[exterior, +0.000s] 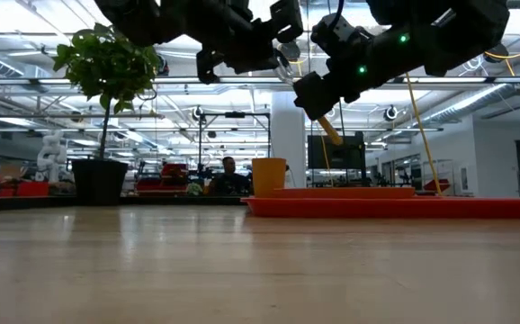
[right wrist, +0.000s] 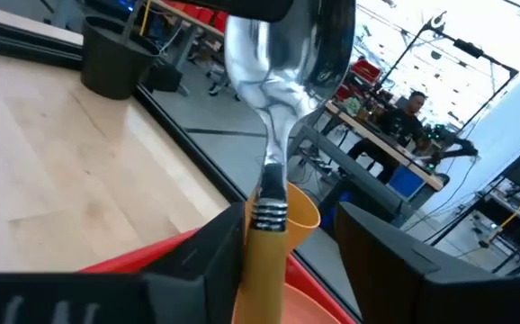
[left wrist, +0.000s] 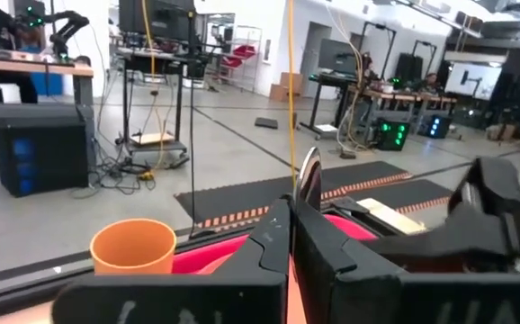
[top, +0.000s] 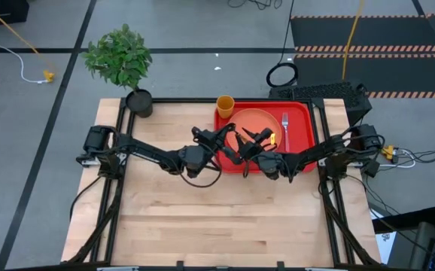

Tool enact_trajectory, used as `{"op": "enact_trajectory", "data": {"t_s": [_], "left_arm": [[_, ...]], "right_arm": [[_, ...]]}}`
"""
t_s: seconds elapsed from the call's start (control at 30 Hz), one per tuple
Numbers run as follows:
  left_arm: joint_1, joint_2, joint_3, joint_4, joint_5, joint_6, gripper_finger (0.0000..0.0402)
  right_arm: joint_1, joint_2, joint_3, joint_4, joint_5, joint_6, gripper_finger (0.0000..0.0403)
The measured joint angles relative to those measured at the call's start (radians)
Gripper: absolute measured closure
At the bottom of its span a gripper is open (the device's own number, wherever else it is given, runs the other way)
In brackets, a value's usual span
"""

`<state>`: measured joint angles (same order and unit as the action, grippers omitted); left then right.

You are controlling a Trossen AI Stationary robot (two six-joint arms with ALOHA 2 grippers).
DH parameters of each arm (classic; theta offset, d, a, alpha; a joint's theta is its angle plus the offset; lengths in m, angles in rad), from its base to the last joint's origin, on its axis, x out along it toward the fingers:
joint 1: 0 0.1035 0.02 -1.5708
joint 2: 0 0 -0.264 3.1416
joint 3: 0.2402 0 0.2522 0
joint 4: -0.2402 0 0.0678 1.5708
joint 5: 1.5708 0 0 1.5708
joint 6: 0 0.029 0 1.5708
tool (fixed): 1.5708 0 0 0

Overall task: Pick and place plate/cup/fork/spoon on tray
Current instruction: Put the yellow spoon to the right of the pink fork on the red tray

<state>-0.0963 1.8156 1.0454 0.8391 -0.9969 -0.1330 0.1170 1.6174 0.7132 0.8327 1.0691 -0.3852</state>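
Both arms were bunched up over the near-left part of the tray [top: 302,143], which sat at the far right of the wooden table [top: 202,218]. The plate [top: 257,122] was already lying in the tray, with the fork [top: 285,129] on the tray floor just right of it, tines pointing away. The cup [top: 225,105] stood upright at the tray's far-left corner; from above I couldn't tell if it was in the tray or just outside the rim.

The spoon [right wrist: 273,117] was up in the air. The right gripper [top: 257,140] was still closing around the orange handle, and in its wrist view the handle lay against one finger with a gap to the other, so the fingers looked apart rather than squeezed. The left gripper [left wrist: 289,243] had its fingers pressed together on the silver bowl end, seen edge-on between the tips.

A potted plant [top: 123,64] sat at the table's far-left corner. No brand names or readable writing anywhere I could make out.
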Motion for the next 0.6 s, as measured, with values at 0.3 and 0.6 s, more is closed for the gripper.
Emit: {"op": "enact_trajectory", "data": {"t_s": [0.3,0.6], "left_arm": [[0.007,-0.001,0.0,0.0,0.002,-0.001,0.0398],[0.006,-0.001,0.0,-0.006,0.008,-0.012,0.0398]], "right_arm": [[-0.014,-0.001,0.0,0.0,-0.048,0.004,0.0304],[-0.013,-0.001,0.0,-0.011,-0.055,0.029,0.0365]]}}
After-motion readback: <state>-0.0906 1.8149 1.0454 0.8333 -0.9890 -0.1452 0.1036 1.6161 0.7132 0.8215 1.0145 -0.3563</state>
